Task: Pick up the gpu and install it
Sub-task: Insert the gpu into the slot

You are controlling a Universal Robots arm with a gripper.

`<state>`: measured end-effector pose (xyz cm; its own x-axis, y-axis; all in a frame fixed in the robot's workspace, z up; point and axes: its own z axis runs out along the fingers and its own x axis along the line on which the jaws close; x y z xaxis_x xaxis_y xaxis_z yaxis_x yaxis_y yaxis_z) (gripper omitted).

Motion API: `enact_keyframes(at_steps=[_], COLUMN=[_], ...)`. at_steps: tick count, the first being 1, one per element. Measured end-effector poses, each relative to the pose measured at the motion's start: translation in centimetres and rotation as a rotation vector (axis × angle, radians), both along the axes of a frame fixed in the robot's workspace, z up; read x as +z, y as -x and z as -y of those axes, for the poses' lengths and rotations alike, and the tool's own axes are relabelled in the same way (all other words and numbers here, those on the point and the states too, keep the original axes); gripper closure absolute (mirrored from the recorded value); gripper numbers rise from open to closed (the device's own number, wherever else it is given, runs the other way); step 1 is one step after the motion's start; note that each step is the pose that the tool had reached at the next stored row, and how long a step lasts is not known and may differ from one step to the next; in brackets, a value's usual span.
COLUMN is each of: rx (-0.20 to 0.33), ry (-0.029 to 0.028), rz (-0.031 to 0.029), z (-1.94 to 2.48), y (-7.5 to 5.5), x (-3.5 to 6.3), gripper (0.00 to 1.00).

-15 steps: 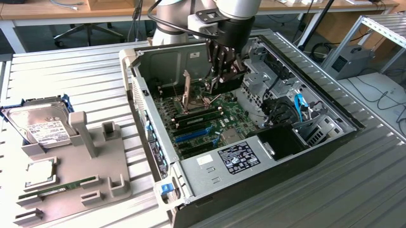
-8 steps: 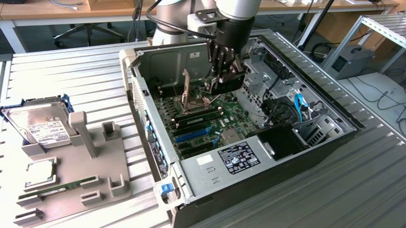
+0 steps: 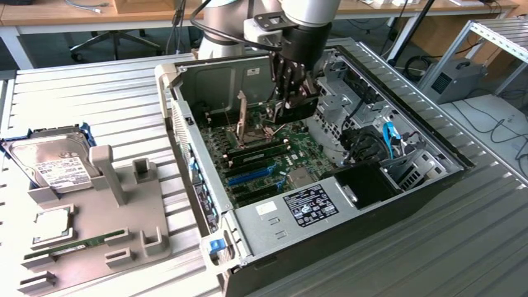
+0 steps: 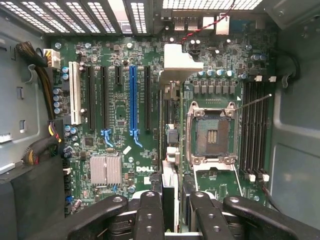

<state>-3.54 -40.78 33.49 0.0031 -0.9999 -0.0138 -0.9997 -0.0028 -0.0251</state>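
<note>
Inside the open computer case [image 3: 387, 198], my gripper [image 3: 293, 93] hangs above the green motherboard [image 3: 268, 158]. Its black fingers [image 4: 150, 212] are shut on the gpu [image 4: 169, 145], a thin dark card seen edge-on in the wrist view, with its pale metal end bracket [image 4: 182, 57] at the case's slotted rear wall. In the exterior view the gpu [image 3: 303, 104] shows as a dark block under the fingers. The card hovers between the blue expansion slot [image 4: 133, 100] and the open processor socket [image 4: 212, 132].
A grey parts holder [image 3: 123, 247] on the exterior view's left carries a silver hard drive [image 3: 58, 164], a processor chip [image 3: 51, 224] and a green memory stick [image 3: 78, 242]. Cable bundles [image 3: 371, 145] and a drive cage crowd the case's far side. The socket's latch frame [image 3: 243, 120] stands raised.
</note>
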Motion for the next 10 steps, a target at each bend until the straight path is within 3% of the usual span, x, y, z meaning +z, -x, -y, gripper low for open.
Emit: enact_keyframes(at_steps=[5,7,10], rx=[0.000,0.000,0.000], ry=[-0.0001,0.0005,0.0010], rz=[0.0000,0.0000,0.0000], z=[0.10,0.48,0.49], y=[0.00,0.00,0.00], x=[-0.02,-0.59,-0.66], gripper=[0.74,0.74,0.74])
